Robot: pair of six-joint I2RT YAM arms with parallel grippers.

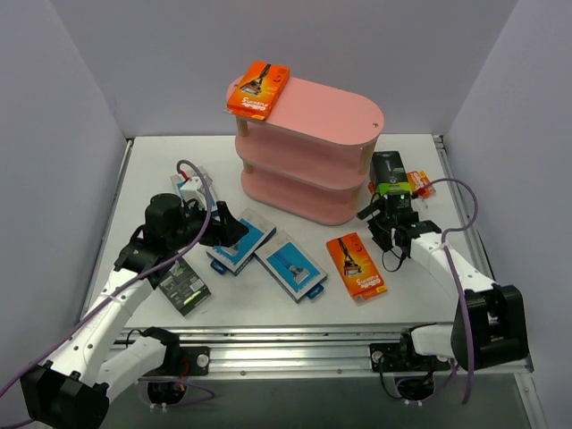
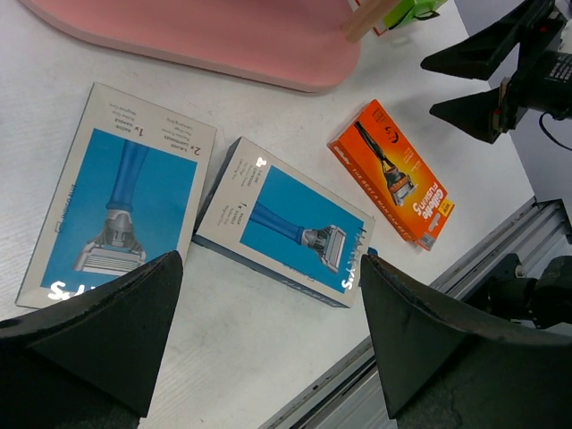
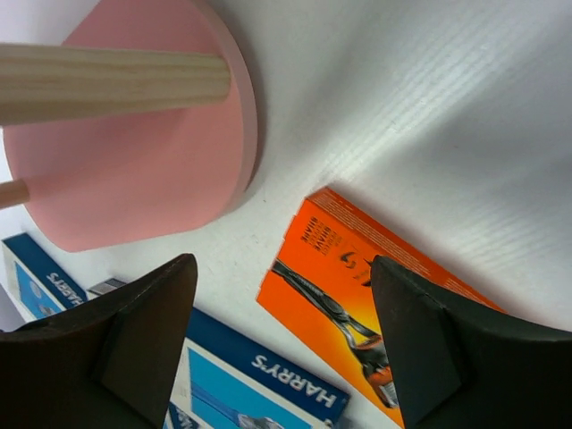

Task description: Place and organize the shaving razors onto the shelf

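Where shelf top ends, 1 orange pk sits

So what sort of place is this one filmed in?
Most likely a robot lab test cell, not a home or shop: plain grey walls box in a white table, aluminium rails run along its near edge, and the pink shelf and razor packs look staged.

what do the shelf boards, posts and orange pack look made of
Boards: matte pink, evenly painted, probably wood or fibreboard. Posts: bare pale wood, grain visible. Orange pack: likely printed cardboard, slightly glossy, with folded box edges.
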